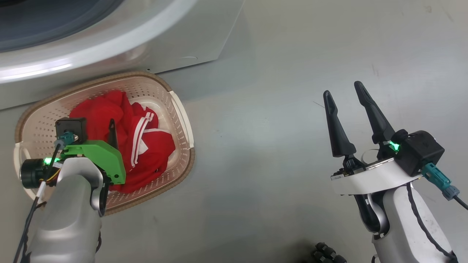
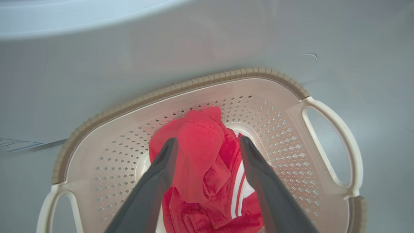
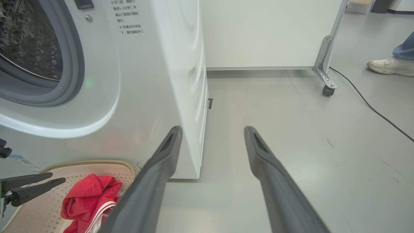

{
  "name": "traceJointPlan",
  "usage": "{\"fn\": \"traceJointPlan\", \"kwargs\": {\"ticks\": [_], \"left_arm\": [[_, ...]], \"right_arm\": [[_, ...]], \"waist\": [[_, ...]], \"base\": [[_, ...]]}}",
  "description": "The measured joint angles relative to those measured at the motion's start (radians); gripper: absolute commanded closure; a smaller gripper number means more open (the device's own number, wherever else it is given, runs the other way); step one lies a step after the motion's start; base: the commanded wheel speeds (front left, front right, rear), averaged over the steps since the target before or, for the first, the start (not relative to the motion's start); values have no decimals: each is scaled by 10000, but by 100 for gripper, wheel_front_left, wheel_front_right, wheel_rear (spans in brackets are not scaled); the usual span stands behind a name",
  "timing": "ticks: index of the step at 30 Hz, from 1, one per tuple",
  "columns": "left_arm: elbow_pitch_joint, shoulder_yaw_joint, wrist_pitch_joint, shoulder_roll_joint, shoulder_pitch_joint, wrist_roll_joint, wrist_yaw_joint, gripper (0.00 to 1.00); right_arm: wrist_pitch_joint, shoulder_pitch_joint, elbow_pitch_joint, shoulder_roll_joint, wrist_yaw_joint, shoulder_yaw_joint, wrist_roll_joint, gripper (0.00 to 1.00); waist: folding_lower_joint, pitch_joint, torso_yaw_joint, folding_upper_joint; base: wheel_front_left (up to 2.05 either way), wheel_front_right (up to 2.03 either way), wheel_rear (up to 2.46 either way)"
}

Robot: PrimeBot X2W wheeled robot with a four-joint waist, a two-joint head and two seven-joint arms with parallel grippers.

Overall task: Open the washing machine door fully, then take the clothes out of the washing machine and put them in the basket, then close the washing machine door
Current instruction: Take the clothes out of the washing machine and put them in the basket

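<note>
Red striped clothes [image 2: 197,155] lie in the cream plastic basket [image 2: 194,82] under the left gripper [image 2: 207,139], its jaws wide apart. The right gripper [image 1: 342,88] has wide, empty jaws.

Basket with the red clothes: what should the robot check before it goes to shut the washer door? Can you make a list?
1. Clothes inside the basket: ok.
2. Left tool open, pinching nothing: ok.
3. Right tool open and empty, over the floor: ok.
4. Washing machine drum empty: cannot tell; the part in view holds no clothes.
5. Where the door stands: open.
6. Person's shoe away from the machine: ok.
</note>
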Motion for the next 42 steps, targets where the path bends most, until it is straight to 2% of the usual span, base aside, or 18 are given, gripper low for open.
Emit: {"fn": "traceJointPlan", "kwargs": {"ticks": [12,23,31,42], "left_arm": [[-203,-88,-1645,-267,6,79,-255,0],[-1300,71,-1730,-485,228,6,-236,0],[-3394,399,-1718,-510,883,309,23,0],[-4872,499,-1718,-527,2412,581,150,0]], "right_arm": [[-13,-5,387,-17,-10,-263,-19,0],[-81,24,644,-205,-63,-648,-71,0],[-81,454,865,-351,-115,-821,-207,0],[-81,1024,1078,-359,-130,-874,-259,0]], "waist": [[0,-517,378,0],[0,-1425,940,0],[0,-2375,1419,0],[-1,-3686,1912,0]], "base": [[0,0,0],[0,0,0],[0,0,0],[0,0,0]]}}
